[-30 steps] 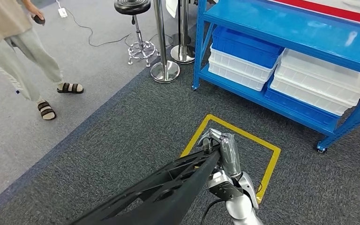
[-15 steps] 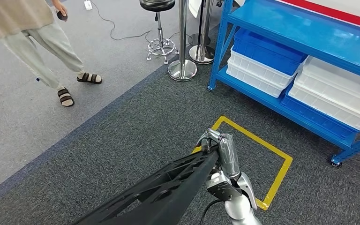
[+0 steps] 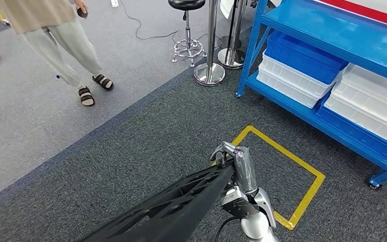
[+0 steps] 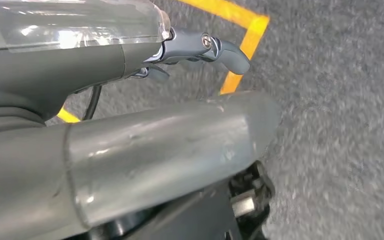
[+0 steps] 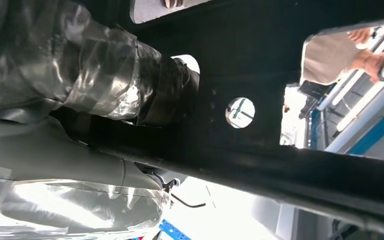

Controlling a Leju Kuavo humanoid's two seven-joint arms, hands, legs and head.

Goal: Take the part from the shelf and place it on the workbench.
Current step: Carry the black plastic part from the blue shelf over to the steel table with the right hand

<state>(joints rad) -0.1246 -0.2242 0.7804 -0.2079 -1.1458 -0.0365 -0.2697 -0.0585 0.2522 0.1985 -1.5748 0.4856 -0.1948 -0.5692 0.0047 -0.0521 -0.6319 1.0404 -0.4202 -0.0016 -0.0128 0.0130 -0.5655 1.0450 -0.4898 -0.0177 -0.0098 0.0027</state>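
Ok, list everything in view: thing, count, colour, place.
part: one, black, long, latticed, held low in the head view
shelf: one, blue, upper right
bins: several, white and blue, stacked on the lower shelf
floor marking: one, yellow square outline, on dark carpet
stool: one, black seat, chrome base, top centre
posts: two, chrome, beside the stool
person: one, beige clothes, sandals, upper left
hand: grey, holding the part's end

Workshop (blue shelf [image 3: 332, 38], floor tape [image 3: 302, 196])
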